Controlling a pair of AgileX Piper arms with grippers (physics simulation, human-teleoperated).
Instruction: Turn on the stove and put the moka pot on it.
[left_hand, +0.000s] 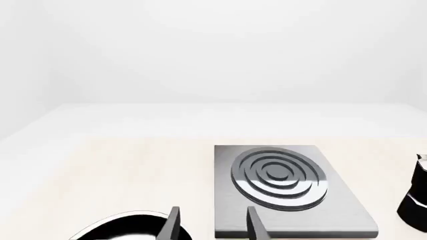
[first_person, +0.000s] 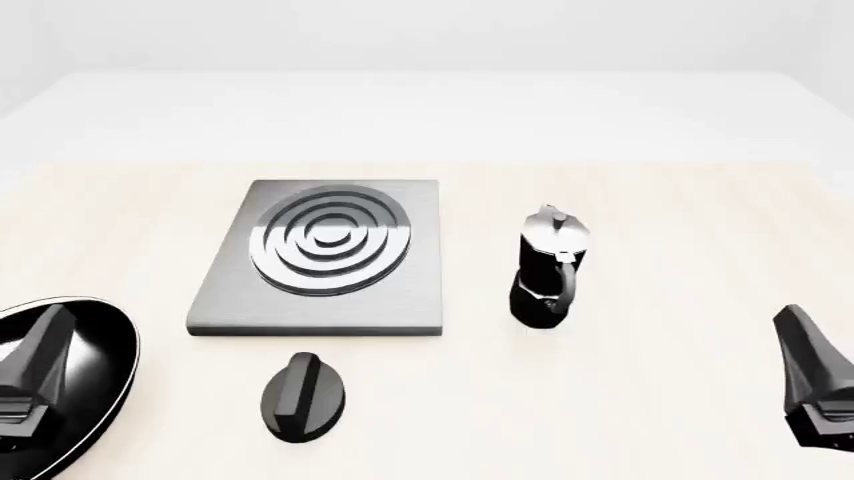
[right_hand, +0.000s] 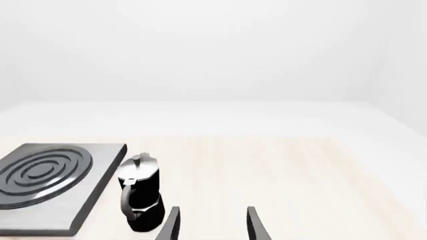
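The stove (first_person: 327, 290) is a flat grey plate with a ringed burner (first_person: 330, 243), lying left of the table's middle; it also shows in the left wrist view as the stove (left_hand: 333, 210) and in the right wrist view as the stove (right_hand: 87, 200). Its black oval knob (first_person: 303, 397) lies apart, in front of the plate. The moka pot (first_person: 547, 270) stands upright to the right of the plate; the moka pot (right_hand: 140, 200) is just ahead of my right gripper (right_hand: 212, 225). My left gripper (left_hand: 212, 227) is open and holds nothing. My right gripper (first_person: 801, 340) is open and holds nothing too.
A round black frying pan (first_person: 94, 370) lies at the near left, partly under my left gripper (first_person: 47, 335); the pan (left_hand: 127, 227) also shows beside its fingers. The light wooden table (first_person: 667, 200) ends at a far edge.
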